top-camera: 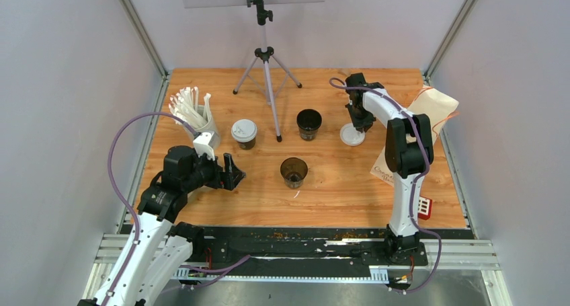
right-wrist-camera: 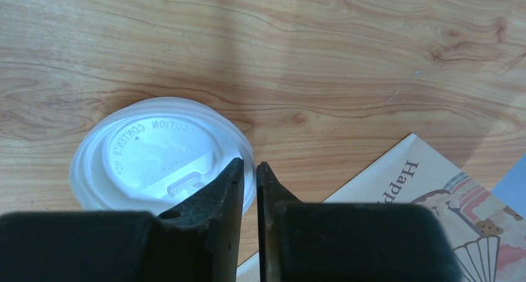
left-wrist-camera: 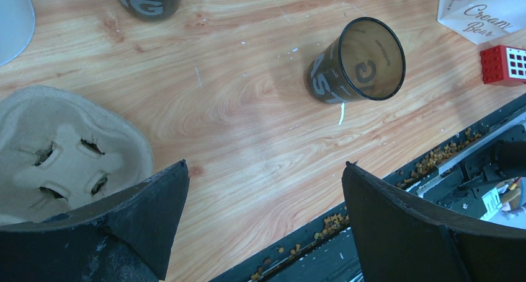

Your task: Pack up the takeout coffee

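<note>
You have three black cups and one loose lid (top-camera: 349,139) on the table (top-camera: 336,198). Read the clock from above, with 12 pointing away from the arm bases.

The loose lid (right-wrist-camera: 149,152) lies flat on the wood toward the table's 3 o'clock side. Your right gripper (right-wrist-camera: 251,165) is down on it, fingers drawn to a thin slit across the rim at the lid's edge. One finger is over the white plastic and the other just outside it, so it reads as a pinch on the rim.

From the lid, the far open cup (top-camera: 309,123) stands at 9 o'clock, upright and uncovered. The near open cup (top-camera: 294,171) stands at about 8 o'clock, also upright and uncovered, with pale lettering on its side (left-wrist-camera: 356,62). The lidded cup (top-camera: 244,133) is further along at 9 o'clock, well apart from the lid.

Your left gripper (left-wrist-camera: 265,165) hangs wide open near the table's 8 o'clock edge and holds nothing. The brown pulp carrier tray (left-wrist-camera: 68,139) lies just beside its left finger.

The white cup of straws (top-camera: 198,118) stands at 10 o'clock from the lidded cup. A tripod (top-camera: 267,70) stands at the table's 12 o'clock. A printed paper bag (top-camera: 430,111) lies at the lid's 3 o'clock, near it, and a red block (top-camera: 424,208) sits at the table's 5 o'clock corner.
</note>
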`<action>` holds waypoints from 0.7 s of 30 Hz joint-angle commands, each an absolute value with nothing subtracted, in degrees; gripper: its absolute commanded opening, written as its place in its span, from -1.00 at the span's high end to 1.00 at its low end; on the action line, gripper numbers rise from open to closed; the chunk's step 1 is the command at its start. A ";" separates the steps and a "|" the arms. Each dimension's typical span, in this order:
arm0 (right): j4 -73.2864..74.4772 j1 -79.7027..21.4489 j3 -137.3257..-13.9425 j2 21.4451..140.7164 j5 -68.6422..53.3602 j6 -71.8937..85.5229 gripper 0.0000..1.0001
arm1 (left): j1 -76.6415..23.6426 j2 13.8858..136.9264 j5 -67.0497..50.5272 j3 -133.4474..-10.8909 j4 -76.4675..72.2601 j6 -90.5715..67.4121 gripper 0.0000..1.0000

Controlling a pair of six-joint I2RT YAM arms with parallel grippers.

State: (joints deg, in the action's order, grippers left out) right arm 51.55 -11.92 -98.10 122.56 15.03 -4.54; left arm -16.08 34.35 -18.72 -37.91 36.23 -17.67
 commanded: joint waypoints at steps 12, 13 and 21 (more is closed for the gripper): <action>52.36 -12.16 -100.85 119.71 16.64 -4.79 1.00 | -15.90 34.41 -18.72 -38.17 35.30 -17.36 -1.00; 52.57 -12.25 -101.00 119.44 16.64 -4.69 1.00 | -15.91 34.37 -18.72 -38.18 35.25 -17.40 -1.00; 55.29 -12.57 -103.53 118.59 16.06 -4.43 1.00 | -15.91 33.98 -18.72 -38.16 35.30 -17.40 -1.00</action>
